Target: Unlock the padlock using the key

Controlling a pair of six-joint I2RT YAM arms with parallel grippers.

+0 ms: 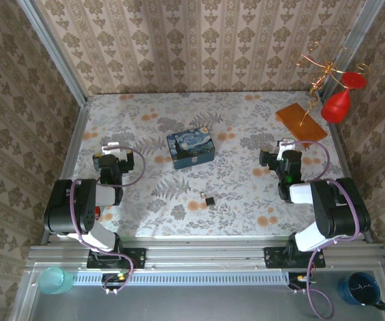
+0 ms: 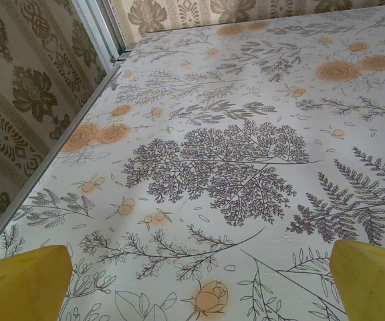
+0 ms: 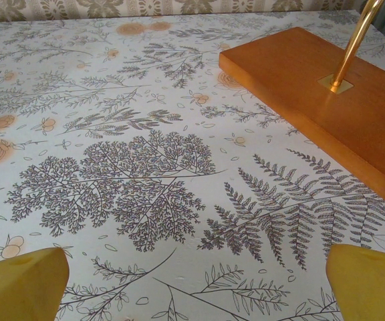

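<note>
Floral-printed desk (image 1: 146, 194). At its middle, a blue starry-painting box (image 1: 190, 148). In the far right corner, an orange wooden base (image 1: 301, 122) bearing a gold stand (image 3: 352, 47) with red ornaments (image 1: 337, 105). Past the near edge, a teal cup (image 1: 55, 279) left, a dark blue mug (image 1: 359, 289) right.

Soft, even light fills the top view, brightest across the middle of the table (image 1: 246, 200), where the floral print looks slightly washed out, and dimmer along the bottom edge of the frame; the blue box (image 1: 190, 148) throws only a faint shadow. In both wrist views the print is crisp at centre, while the yellow pads (image 2: 25, 284) of the left end effector (image 2: 199, 287) and the pads (image 3: 19, 287) of the right end effector (image 3: 196, 287), in the lower corners, are blurred. A bright gleam runs along the brass rod (image 3: 353, 43) at the right wrist view's upper right.
</note>
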